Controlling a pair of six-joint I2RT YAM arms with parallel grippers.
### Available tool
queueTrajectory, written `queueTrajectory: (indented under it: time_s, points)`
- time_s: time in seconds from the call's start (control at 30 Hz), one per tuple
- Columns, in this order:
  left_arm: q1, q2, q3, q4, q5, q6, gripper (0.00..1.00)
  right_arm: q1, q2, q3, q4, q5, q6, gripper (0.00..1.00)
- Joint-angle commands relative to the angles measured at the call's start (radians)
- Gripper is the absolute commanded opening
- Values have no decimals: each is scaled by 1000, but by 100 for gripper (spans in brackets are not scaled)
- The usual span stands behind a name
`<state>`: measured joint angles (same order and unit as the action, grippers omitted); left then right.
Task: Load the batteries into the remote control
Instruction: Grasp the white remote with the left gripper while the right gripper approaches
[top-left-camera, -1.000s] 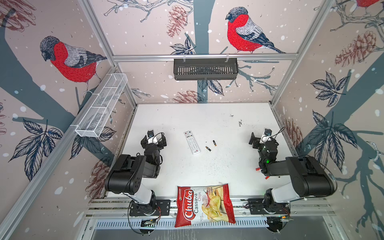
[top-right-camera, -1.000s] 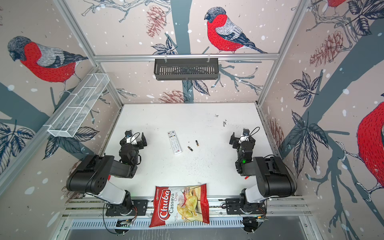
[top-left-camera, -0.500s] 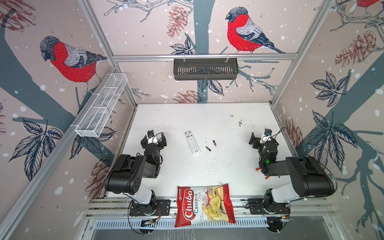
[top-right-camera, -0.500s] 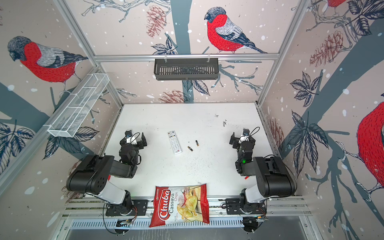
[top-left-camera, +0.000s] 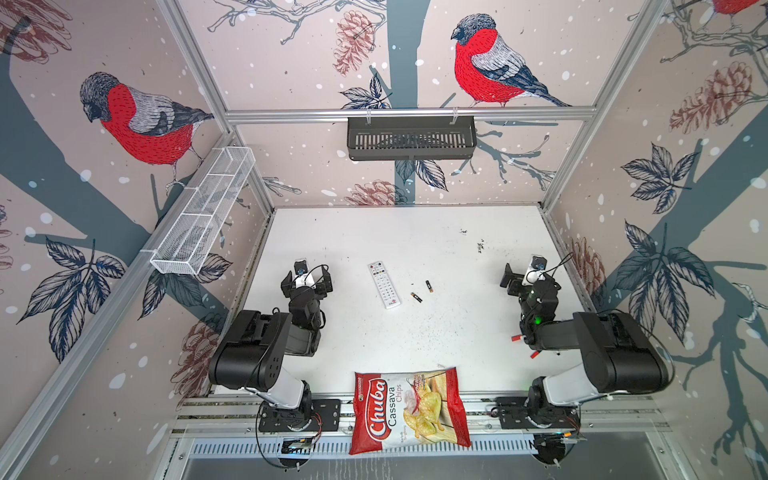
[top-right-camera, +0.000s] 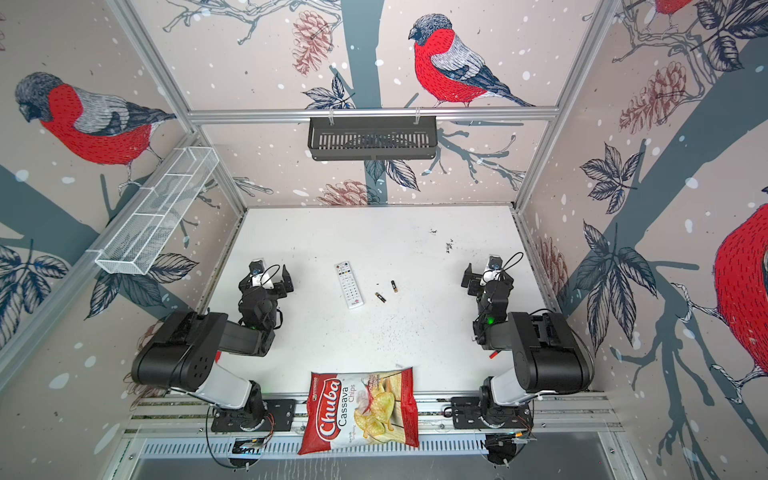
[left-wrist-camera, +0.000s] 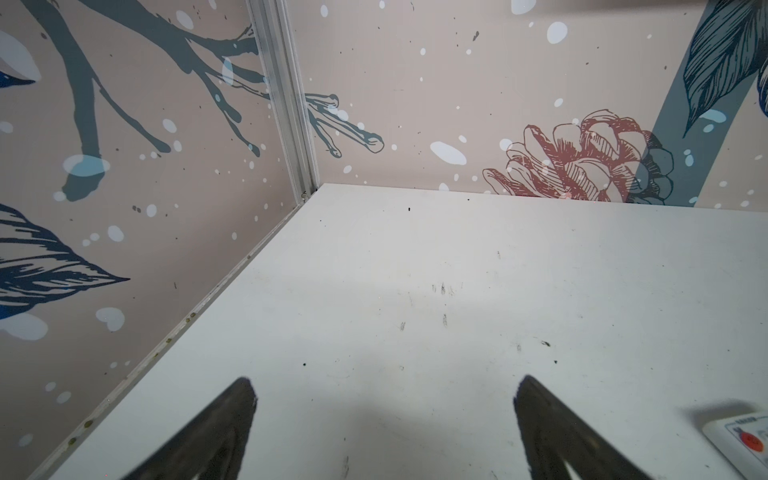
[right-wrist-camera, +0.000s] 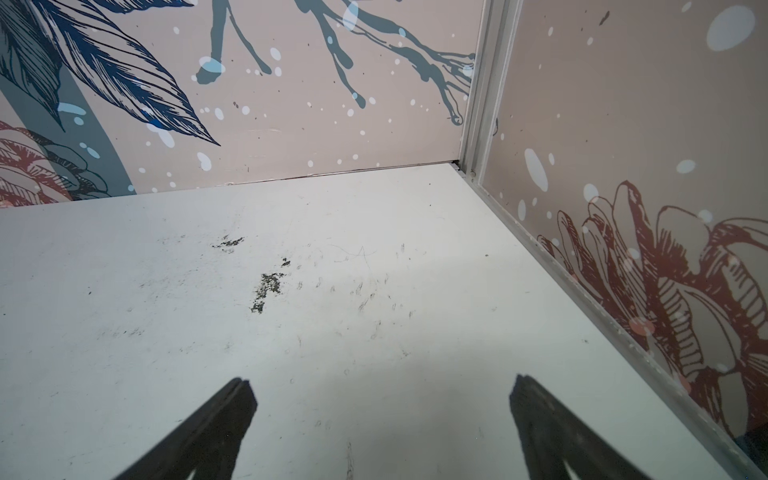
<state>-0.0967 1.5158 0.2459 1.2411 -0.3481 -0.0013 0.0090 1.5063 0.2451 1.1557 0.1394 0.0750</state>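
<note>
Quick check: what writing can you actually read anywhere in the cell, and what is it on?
"Chuba": white lettering in the red logo on the chips bag.
"Cassava": same bag, beside the logo.
"Chips": same bag, next to "Cassava".
Fine print on the bag: too small to read.
Button labels and red logo on the remote control: too small in both top views, blurred in the left wrist view.
The batteries: no readable print.

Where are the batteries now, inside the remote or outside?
Outside. The two batteries lie loose on the table, next to the remote.
</note>
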Motion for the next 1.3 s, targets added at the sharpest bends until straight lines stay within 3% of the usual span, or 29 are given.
queueTrajectory:
  time_s: [0.0, 0.17, 0.23, 0.47, 0.63, 0.8, 0.93, 1.03, 1.27]
  points:
    - [-14, -61, 110, -211, -83, -2, 97, 8, -3, 1, 22, 2, -1, 100]
    - [-79, -87, 277, -462, -248, -22, 97, 23, -34, 34, -41, -4, -31, 99]
    - [-84, -101, 359, -628, -209, -104, 97, 37, -75, 112, -231, 26, -24, 99]
    - [-149, -1, 661, -1146, -65, -391, 97, 86, -225, 255, -569, 37, 69, 100]
    - [-207, 147, 894, -1464, 114, -611, 97, 220, -248, 384, -830, 83, 110, 99]
    - [-292, 305, 1004, -1533, 248, -753, 97, 328, -294, 414, -977, 74, 172, 100]
    - [-374, 447, 1161, -1694, 196, -840, 97, 372, -369, 409, -1060, 4, 212, 100]
    - [-405, 530, 1220, -1748, 215, -879, 97, 407, -454, 379, -1080, -19, 218, 99]
    - [-444, 549, 1223, -1815, 168, -979, 97, 447, -591, 323, -1079, -59, 206, 99]
